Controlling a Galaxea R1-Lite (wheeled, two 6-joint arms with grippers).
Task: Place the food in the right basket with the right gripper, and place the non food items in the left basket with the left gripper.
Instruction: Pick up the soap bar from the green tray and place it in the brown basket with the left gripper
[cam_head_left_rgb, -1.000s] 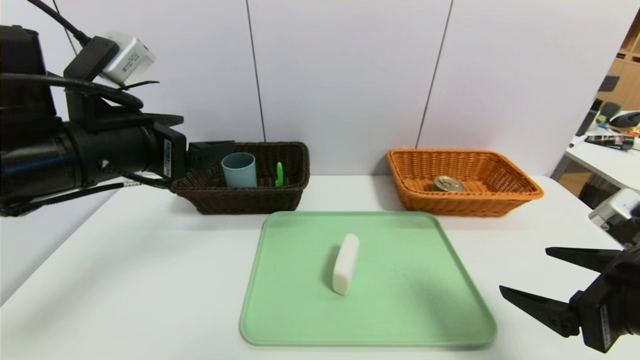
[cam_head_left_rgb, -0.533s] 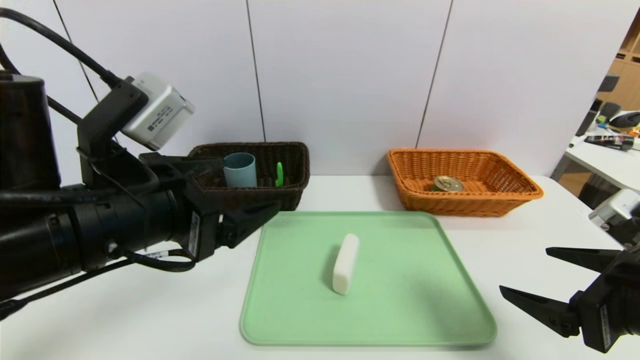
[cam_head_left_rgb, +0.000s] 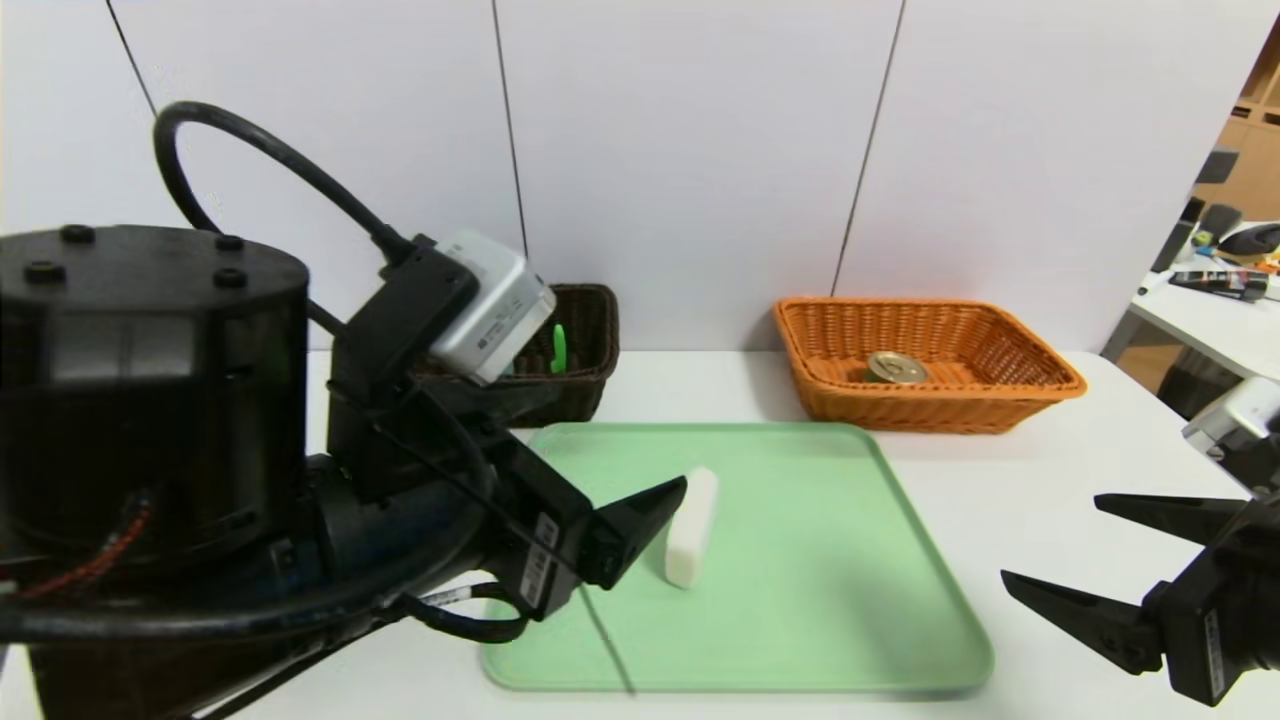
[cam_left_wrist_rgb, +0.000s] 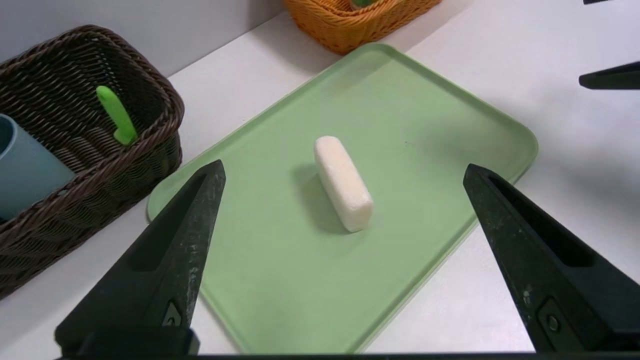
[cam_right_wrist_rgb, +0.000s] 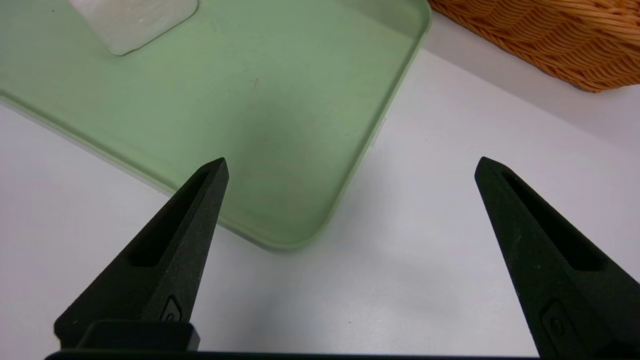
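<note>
Lining up on white bar, lying mid green tray. Left gripper spread wide, empty, short of it. Next: drop, straddle across narrow side, pinch. Right gripper parked, also wide.

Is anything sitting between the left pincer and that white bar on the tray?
Nothing visible. The left pincer is open, with only bare green tray before the white bar.

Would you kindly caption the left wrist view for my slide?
Open left gripper facing a white bar on the green tray.
</note>
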